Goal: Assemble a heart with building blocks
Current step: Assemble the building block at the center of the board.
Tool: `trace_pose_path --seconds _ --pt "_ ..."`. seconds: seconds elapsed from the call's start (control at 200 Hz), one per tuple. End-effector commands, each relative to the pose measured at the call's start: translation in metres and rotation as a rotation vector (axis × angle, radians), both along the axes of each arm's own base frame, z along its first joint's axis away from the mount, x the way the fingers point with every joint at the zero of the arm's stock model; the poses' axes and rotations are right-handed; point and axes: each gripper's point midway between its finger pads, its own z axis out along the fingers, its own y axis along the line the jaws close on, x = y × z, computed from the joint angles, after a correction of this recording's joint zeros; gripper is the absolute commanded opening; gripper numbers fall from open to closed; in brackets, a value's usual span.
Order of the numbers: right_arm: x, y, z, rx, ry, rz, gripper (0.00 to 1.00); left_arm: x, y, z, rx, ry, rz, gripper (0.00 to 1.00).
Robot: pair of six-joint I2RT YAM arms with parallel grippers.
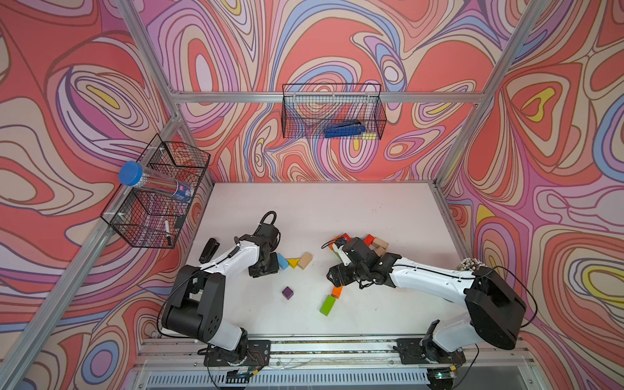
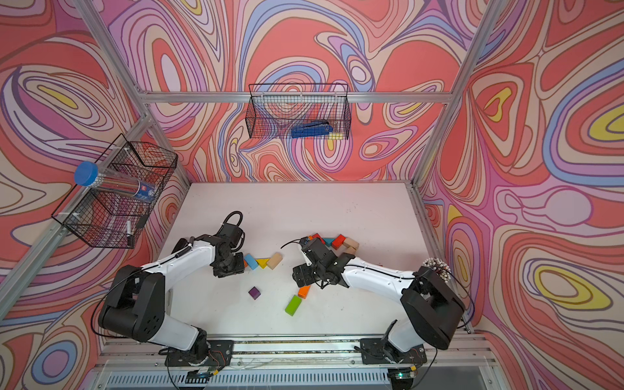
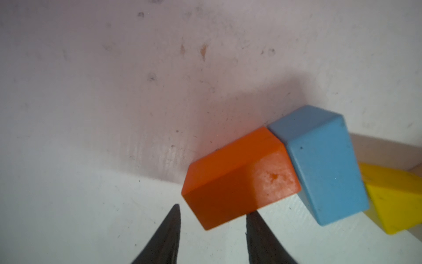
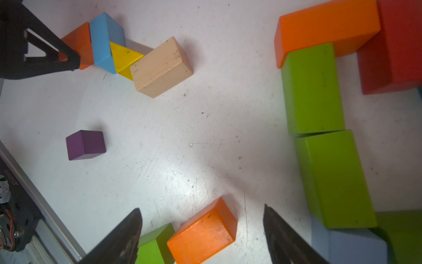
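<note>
Scuffed white worktop [image 1: 337, 209] carries the painted wooden building blocks [image 1: 305, 260] mid-way and toward its front edge. My left gripper [image 3: 213, 219], part open and empty, noses an orange wooden brick [image 3: 230, 180] that touches a light-blue wooden brick [image 3: 324, 164]. My right gripper [image 4: 201, 208] gapes, empty, over a second orange brick [image 4: 203, 230] (a green wooden brick [image 4: 153, 246] crowds it). Light, stiff, probably slick, so I'd pinch the long sides.

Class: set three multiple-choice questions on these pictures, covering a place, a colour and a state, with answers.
1. The purple cube lies: A alone on the table; B atop another block; C lifted clear.
2. The block touching the light blue brick, by the left gripper, is: A red; B orange; C teal.
3. The right gripper's jaws stand: A shut on a cube; B shut, empty; C open.
Answers: A, table shows all round it; B, the orange block meets blue; C, gaps separate both jaws from the orange brick.
</note>
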Motion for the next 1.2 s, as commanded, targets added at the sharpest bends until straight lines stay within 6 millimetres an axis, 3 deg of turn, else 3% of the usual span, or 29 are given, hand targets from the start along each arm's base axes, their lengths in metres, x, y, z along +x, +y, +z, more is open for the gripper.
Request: trace_pose_path --seconds 0.0,0.195,0.275,0.426,0.551,0.726,1.002,1.192 --pt "0.008 -0.009 0.005 -0.002 0.035 -0.147 0.85 -0.009 0.014 0.019 0.047 -0.001 0.052 0.57" --pt "0.003 -0.033 0.011 -0.016 0.085 -0.354 0.85 -0.015 0.001 0.048 -0.054 -0.077 0.005 0.79" --pt "-0.001 -0.039 0.010 -0.045 0.120 -0.416 0.83 -0.007 -0.016 0.066 -0.139 -0.134 -0.062 0.85" --pt "-0.008 -0.032 0.007 -0.073 0.136 -0.463 0.73 0.013 -0.040 0.110 -0.250 -0.286 -0.194 0.99" --pt "-0.013 -0.028 -0.003 -0.116 0.160 -0.502 0.65 0.027 -0.053 0.149 -0.281 -0.392 -0.300 1.00" --pt "-0.019 -0.021 -0.019 -0.124 0.188 -0.540 0.64 0.036 -0.067 0.194 -0.306 -0.514 -0.456 1.00" --pt "-0.025 -0.006 -0.043 -0.135 0.235 -0.522 0.64 0.027 -0.079 0.213 -0.367 -0.612 -0.541 0.99" --pt "-0.027 -0.002 -0.049 -0.172 0.234 -0.466 0.52 0.026 -0.077 0.215 -0.359 -0.629 -0.533 0.99"
